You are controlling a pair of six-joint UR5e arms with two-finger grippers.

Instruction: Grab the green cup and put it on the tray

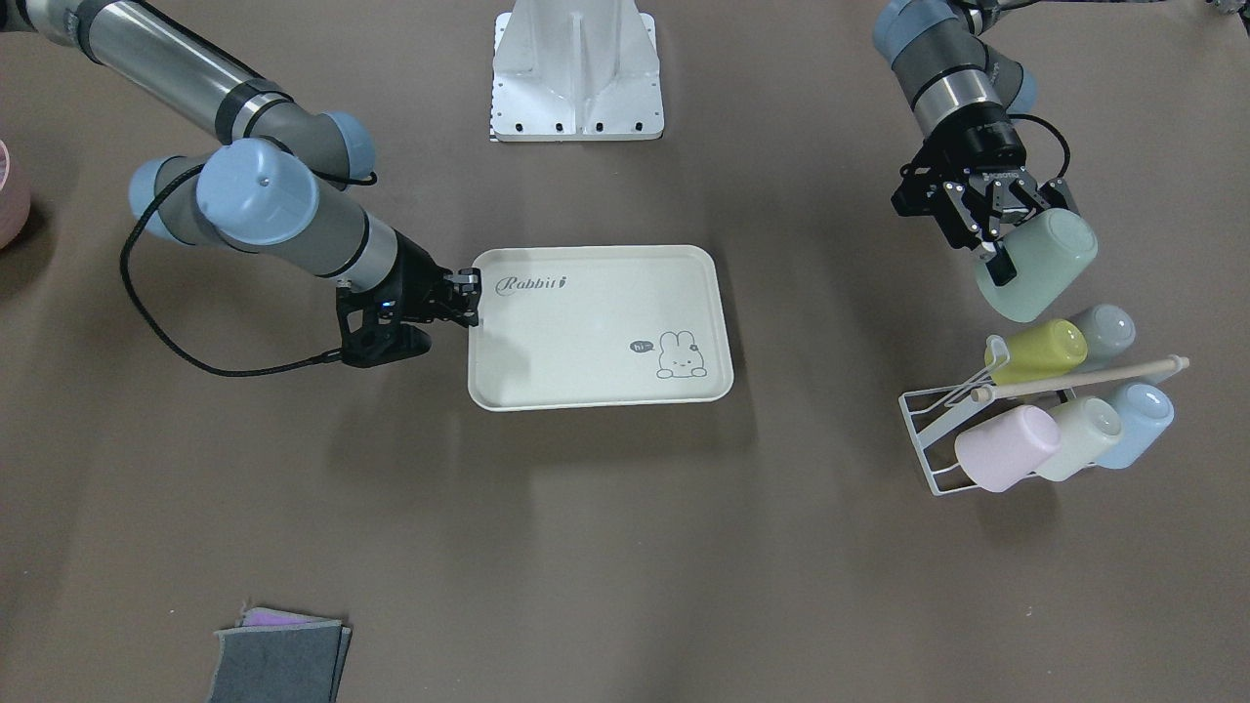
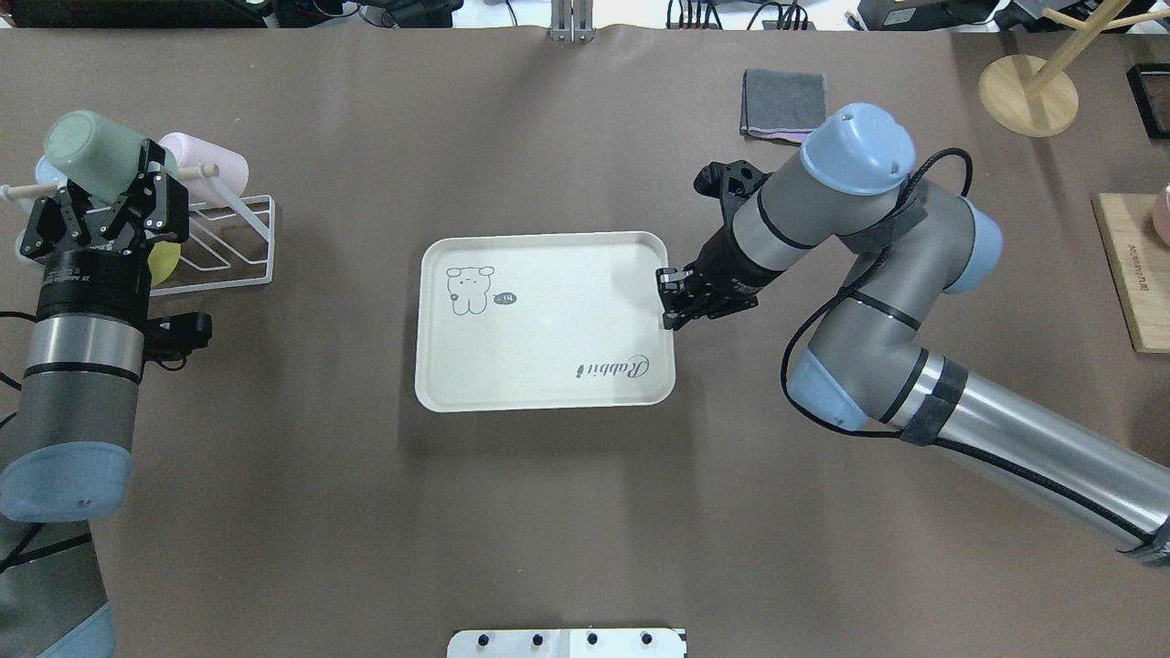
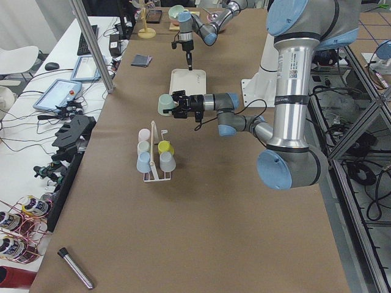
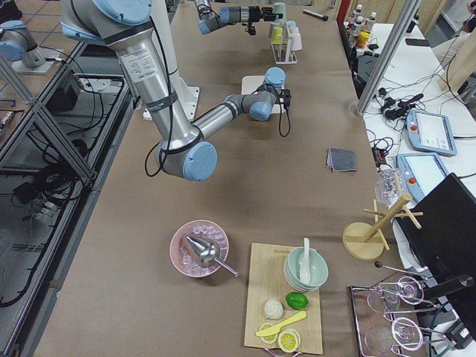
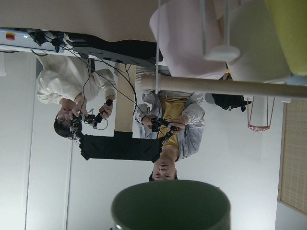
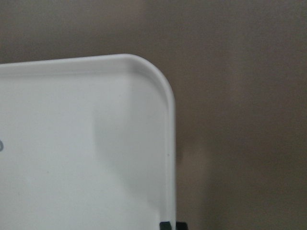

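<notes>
At the far left of the overhead view, the left gripper (image 2: 119,187) is holding the green cup (image 2: 90,153) up in the air. Its jaws are gripping across the cup's body, with both fingers pressing on the outside. The green cup is upside down, its base pointing up. It is hanging clear of the table (image 2: 274,512), near the rack (image 2: 239,239) and well apart from the tray (image 2: 548,311).

The white wire rack is standing just beside the left gripper. It is carrying other cups on its pegs, among them a pink cup (image 2: 215,164) and a yellow cup (image 2: 164,263), which is partly hidden behind the gripper.

Above the middle of the table the tray is being held up by the right gripper, with nothing resting in it.

At the tray's right short edge, the right gripper (image 2: 672,297) is pointing down at the rim near the middle of that edge. The right wrist view is showing its jaws closed narrowly on that rim, one tip on each side.

Further right and toward the far edge, a folded grey cloth (image 2: 783,102) is lying on the table.
</notes>
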